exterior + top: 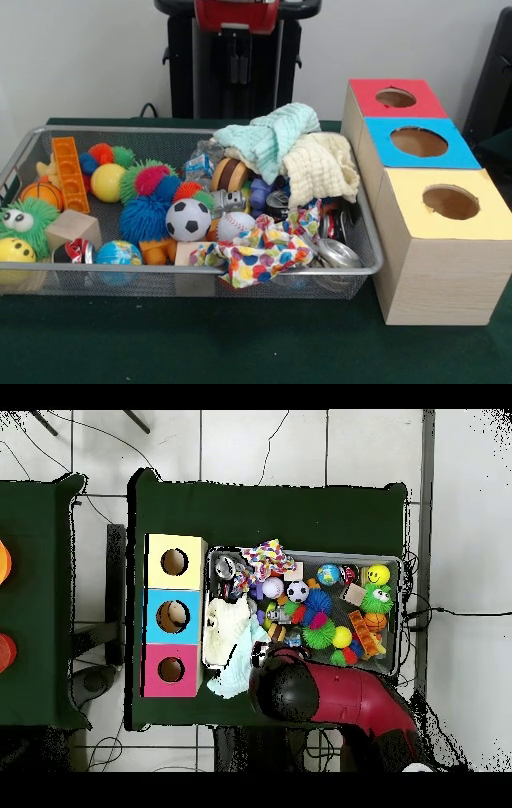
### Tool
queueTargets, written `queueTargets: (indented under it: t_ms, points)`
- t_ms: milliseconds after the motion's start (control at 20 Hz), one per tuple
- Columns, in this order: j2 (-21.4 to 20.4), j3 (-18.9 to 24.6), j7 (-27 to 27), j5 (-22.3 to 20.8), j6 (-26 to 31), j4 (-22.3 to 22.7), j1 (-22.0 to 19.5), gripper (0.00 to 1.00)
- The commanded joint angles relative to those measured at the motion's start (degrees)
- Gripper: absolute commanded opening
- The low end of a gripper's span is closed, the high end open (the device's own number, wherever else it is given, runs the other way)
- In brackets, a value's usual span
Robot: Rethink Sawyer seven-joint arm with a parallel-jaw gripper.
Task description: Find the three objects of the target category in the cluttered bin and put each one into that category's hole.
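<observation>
The wire mesh bin fills the left and middle of the table, full of clutter; it also shows in the overhead view. An orange plush toy shows partly under a blue spiky ball. A pale tan soft toy peeks out at the bin's far left behind an orange block. A third, purple toy shows partly right of the bin's middle, beside the cream cloth. The gripper hangs under the red arm end at the top, behind the bin and apart from everything. In the overhead view the arm hides it.
Three wooden boxes with holes stand right of the bin: red top, blue top, yellow top. In the bin lie a mint cloth, a cream cloth, a patterned cloth, a soccer ball and a green fuzzy ball.
</observation>
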Motion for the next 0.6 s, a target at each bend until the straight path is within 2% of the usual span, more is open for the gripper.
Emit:
queueTargets:
  t_ms: [50, 300, 600]
  points:
    - [2.7, 2.4, 1.8, -3.3, -1.4, -1.0, 0.9, 0.0]
    - [4.5, 2.9, 2.9, -3.1, -5.2, -0.2, 0.7, 0.0]
    - [5.1, 4.4, 2.1, -2.4, -5.7, -0.2, -0.1, 0.0]
